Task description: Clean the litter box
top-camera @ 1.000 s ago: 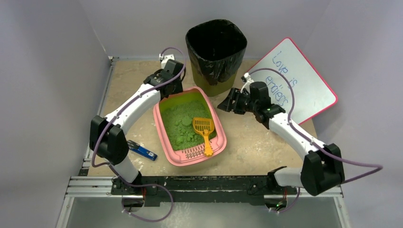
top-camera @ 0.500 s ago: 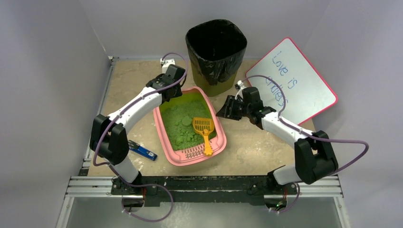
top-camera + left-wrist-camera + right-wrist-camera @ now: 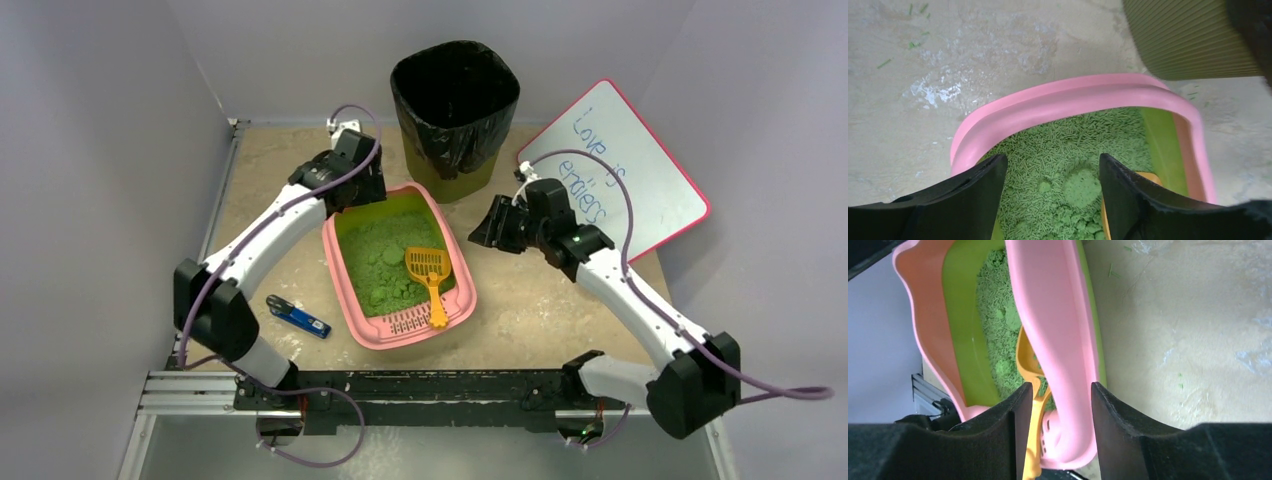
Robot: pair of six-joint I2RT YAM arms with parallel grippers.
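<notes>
The pink litter box (image 3: 463, 268) sits mid-table with green litter (image 3: 385, 255) inside. An orange scoop (image 3: 428, 268) lies in it, handle on the slotted lip (image 3: 415, 322). My left gripper (image 3: 350, 198) is open over the box's far left corner. In the left wrist view its jaws (image 3: 1053, 172) stand wide apart above the litter (image 3: 1068, 145), just inside the far rim (image 3: 1068, 97). My right gripper (image 3: 487, 228) is open and empty, just right of the box. In the right wrist view (image 3: 1060, 400) the right rim (image 3: 1048, 315) and scoop (image 3: 1027, 355) show between its jaws.
A tall olive bin with a black bag (image 3: 455, 105) stands just behind the box; its wall shows in the left wrist view (image 3: 1193, 35). A pink-framed whiteboard (image 3: 620, 170) leans at the back right. A small blue tool (image 3: 298, 317) lies left of the box.
My right gripper came in toward the box's right rim, then eased back to the right as its elbow swung outward. My left gripper stayed roughly in place over the far corner. Box and scoop unmoved.
</notes>
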